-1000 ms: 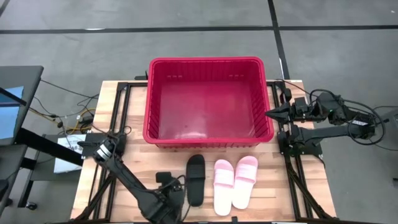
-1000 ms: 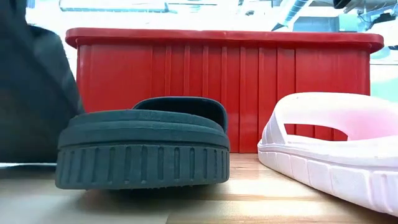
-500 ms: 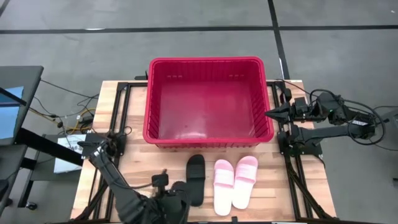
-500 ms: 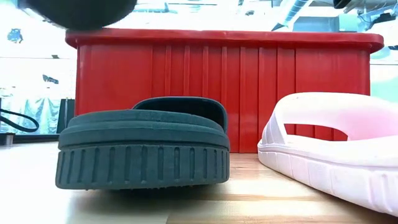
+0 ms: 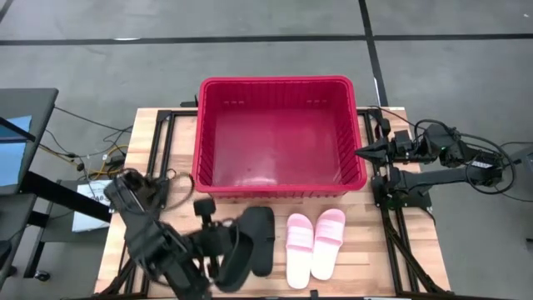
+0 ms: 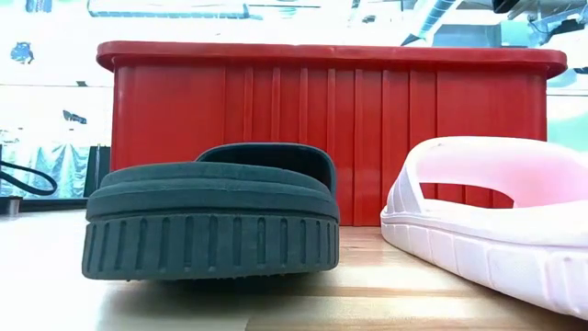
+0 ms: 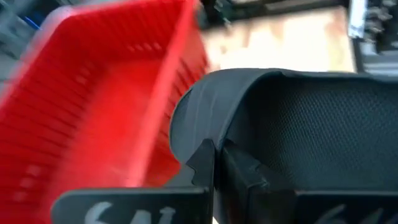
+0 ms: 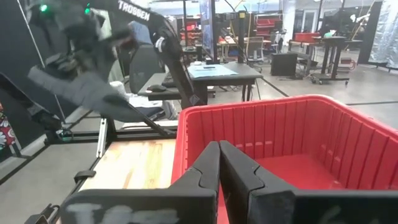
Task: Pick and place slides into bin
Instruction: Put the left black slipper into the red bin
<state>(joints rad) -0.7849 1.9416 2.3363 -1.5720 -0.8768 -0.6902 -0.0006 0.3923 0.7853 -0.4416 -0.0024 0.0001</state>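
My left gripper (image 7: pixel 214 154) is shut on a black slide (image 5: pixel 240 254) and holds it above the table's near left part, short of the red bin (image 5: pixel 279 137). The second black slide (image 5: pixel 265 227) lies sole down on the table beside it, also seen in the low view (image 6: pixel 211 221). A pale pink pair of slides (image 5: pixel 315 242) lies sole down to its right. My right gripper (image 5: pixel 360 152) waits shut at the bin's right side, touching nothing. My left gripper pinches the black slide between its two fingers at the strap's edge (image 7: pixel 205 127), where the smooth strap meets the textured footbed. The slide is lifted clear of the table and reaches out beyond the fingers toward the bin. The fingers hide the exact place of contact.
The bin stands at the table's far middle, its near wall (image 6: pixel 331 119) right behind the slides on the table. Dark rails (image 5: pixel 158 158) run along both table sides. Bare wood (image 5: pixel 175 217) shows left of the slides.
My left gripper has risen from near the table's front edge, tipped its fingers upward, and moved toward the bin. It has stayed shut on the black slide, which has gone from table height to lifted clear. The other slides have stayed put.
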